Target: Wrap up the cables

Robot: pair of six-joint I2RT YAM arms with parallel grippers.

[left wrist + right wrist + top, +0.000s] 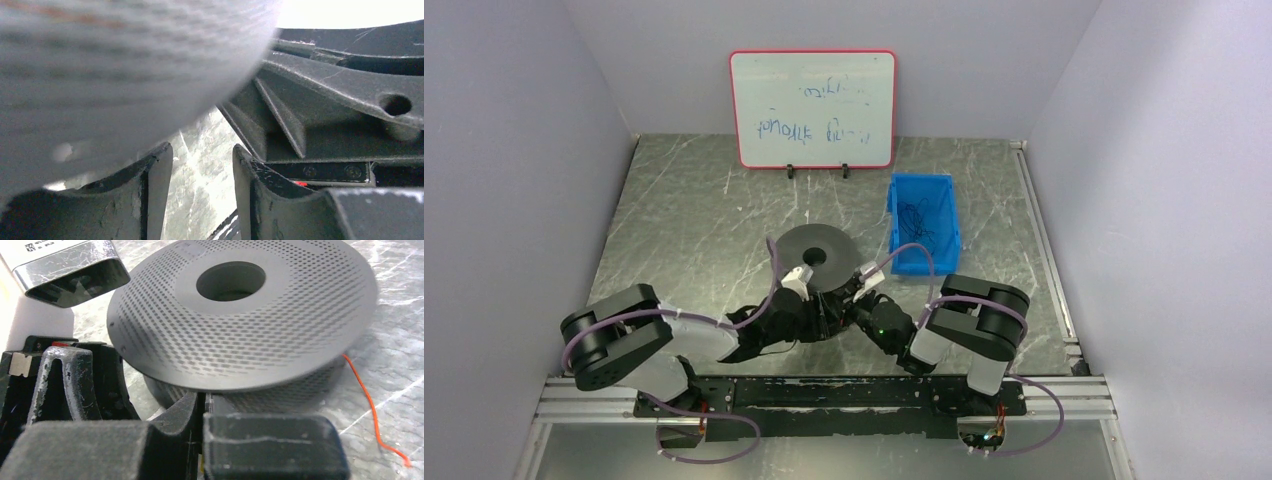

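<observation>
A black perforated spool (814, 257) stands mid-table and fills the right wrist view (280, 320). A thin orange cable (369, 405) comes out from under its flange and trails onto the table at the right, with its free end loose. My right gripper (205, 400) is shut, its tips tucked under the flange against the core, and a yellow sliver shows between the fingers. In the top view it sits at the spool's near edge (846, 295). My left gripper (202, 152) is open and empty beside the spool, showing in the top view (816, 305).
A blue bin (944, 205) right of the spool holds more thin strands. A whiteboard (814, 108) leans on the back wall. The two grippers are close together; the right arm's frame (350, 105) fills the right of the left wrist view.
</observation>
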